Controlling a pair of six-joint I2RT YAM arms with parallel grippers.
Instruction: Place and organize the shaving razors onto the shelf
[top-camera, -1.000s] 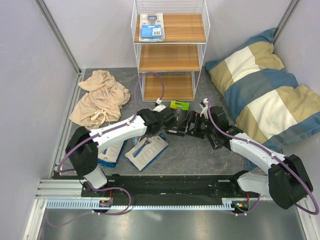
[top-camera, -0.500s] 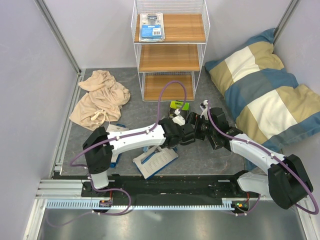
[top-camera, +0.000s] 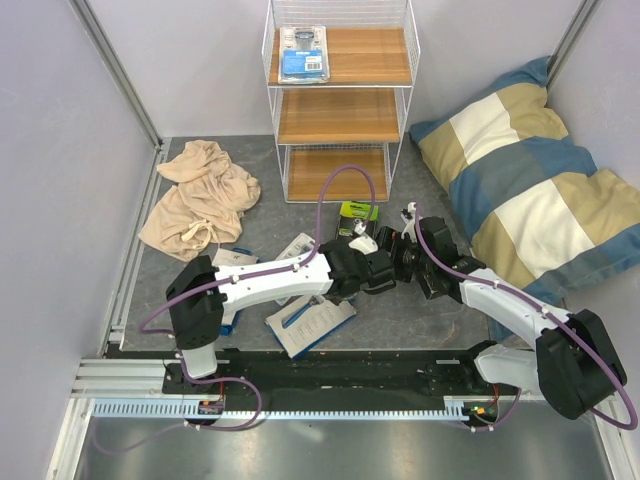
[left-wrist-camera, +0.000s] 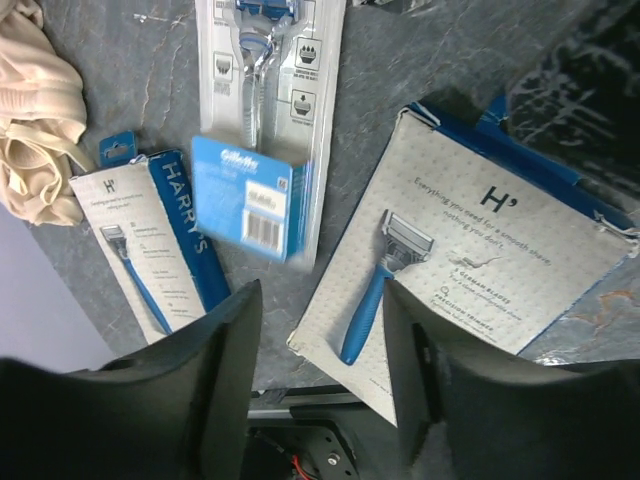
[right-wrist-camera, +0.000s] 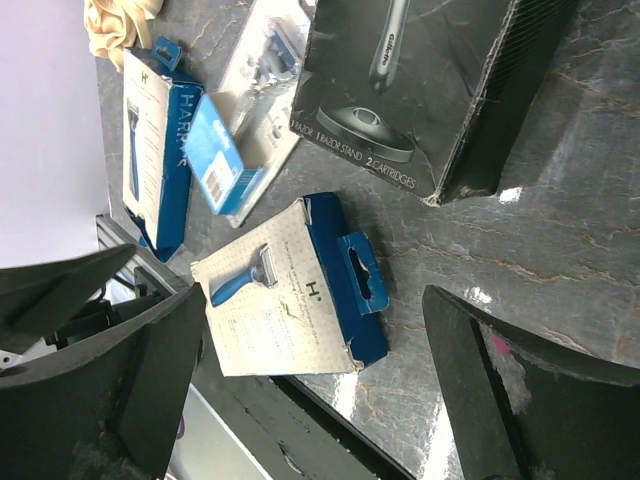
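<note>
Left tool (left-wrist-camera: 320, 335) hangs half-open and empty over the worktop (left-wrist-camera: 400, 80), one white razor pack (left-wrist-camera: 480, 250) lying flat just beneath it and a blue blister card (left-wrist-camera: 262, 190) just ahead. Flat packs resist pinching: I would tip one edge up, grip squarely, then carry it to the shelf (top-camera: 350, 115) well ahead.

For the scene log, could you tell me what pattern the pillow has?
The pillow has broad blue, tan and cream stripes, clearest in the top external view.

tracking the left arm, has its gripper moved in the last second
Yes. The left gripper swung right, from below the shelf's left side to below its middle.
</note>
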